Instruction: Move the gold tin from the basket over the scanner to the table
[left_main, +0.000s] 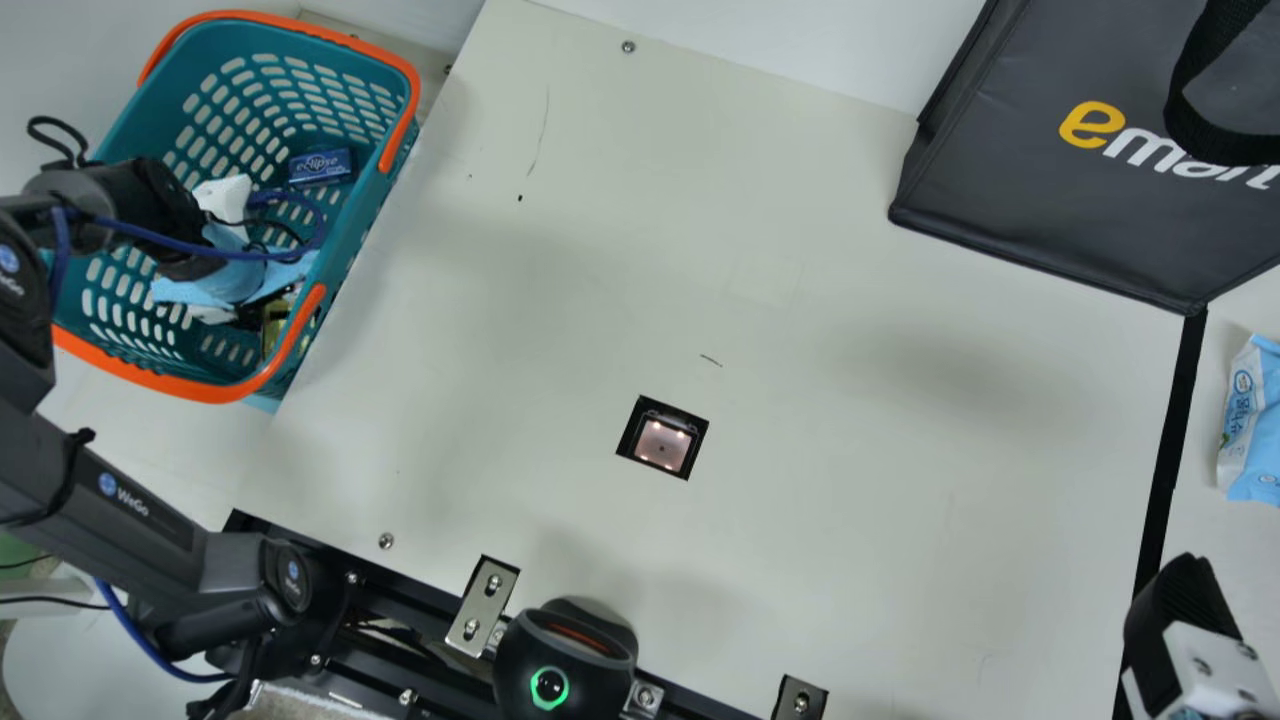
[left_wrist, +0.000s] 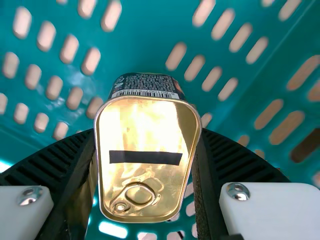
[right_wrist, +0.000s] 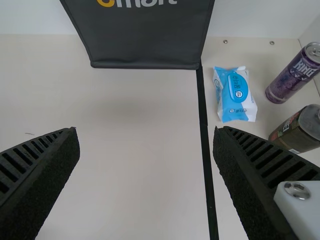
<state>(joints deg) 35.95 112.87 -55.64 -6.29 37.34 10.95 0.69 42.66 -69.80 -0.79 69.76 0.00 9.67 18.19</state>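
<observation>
My left gripper (left_main: 250, 314) is low inside the teal basket (left_main: 352, 235) at the main view's left, holding the gold tin (left_main: 274, 326), which is partly hidden there. In the left wrist view, the gold tin (left_wrist: 145, 187), with its ring-pull lid toward the camera, is held between the two ribbed fingers of my left gripper (left_wrist: 146, 165). The scanner (left_main: 662, 445) is a small lit square window set in the cream table (left_main: 560, 300). My right gripper (left_main: 1180, 610) is at the main view's lower right; in the right wrist view my right gripper (right_wrist: 146, 150) stands open and empty.
A blue box (left_main: 321, 167) lies in the basket. A dark bag (left_main: 1040, 200) is at the back right. Right of the black strip are a wipes pack (right_wrist: 235, 95), a purple can (right_wrist: 295, 75) and a dark jar (right_wrist: 300, 130). A black device (left_main: 565, 655) sits at the front edge.
</observation>
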